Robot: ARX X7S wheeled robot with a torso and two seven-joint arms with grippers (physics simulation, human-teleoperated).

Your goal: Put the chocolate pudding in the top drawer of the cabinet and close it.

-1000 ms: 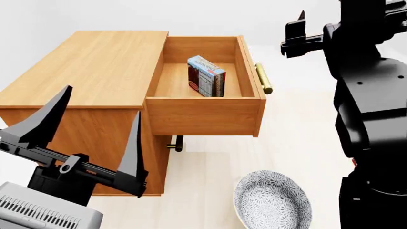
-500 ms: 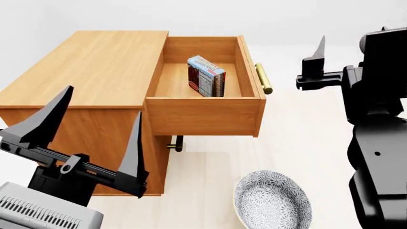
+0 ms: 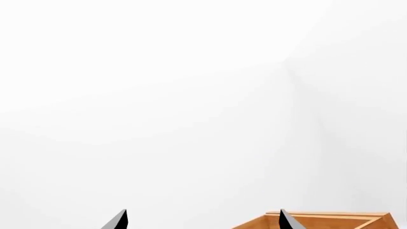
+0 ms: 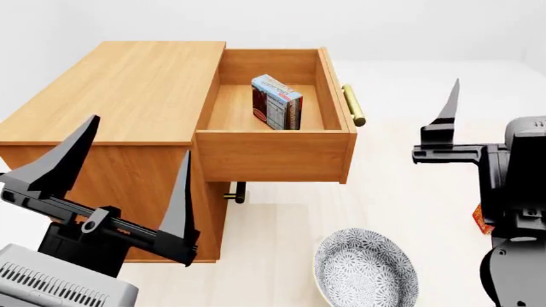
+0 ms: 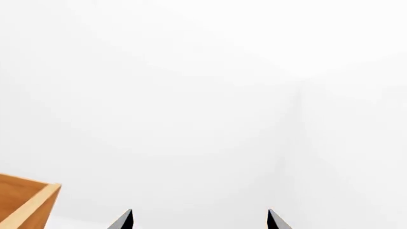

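Note:
The chocolate pudding (image 4: 277, 102) stands upright inside the top drawer (image 4: 273, 153), which is pulled fully out of the cabinet (image 4: 128, 89). The drawer's brass handle (image 4: 353, 105) faces right. My right gripper (image 4: 449, 109) points upward to the right of the handle, apart from it, and shows edge-on. In the right wrist view the right gripper (image 5: 198, 218) has its tips wide apart with nothing between them. My left gripper (image 4: 137, 137) is open and empty in front of the cabinet, low at the left. In the left wrist view the left gripper (image 3: 202, 218) is also spread.
A patterned grey bowl (image 4: 365, 268) lies on the floor below the drawer. The lower drawer's handle (image 4: 237, 192) shows under the open drawer. A red-orange box (image 4: 480, 219) peeks out behind my right arm. A wooden corner (image 3: 318, 220) shows in the left wrist view, another wooden corner (image 5: 25, 202) in the right.
My right arm has dropped and swung right, away from the drawer, its gripper turning to point upward. The left arm, the drawer and the pudding have not moved.

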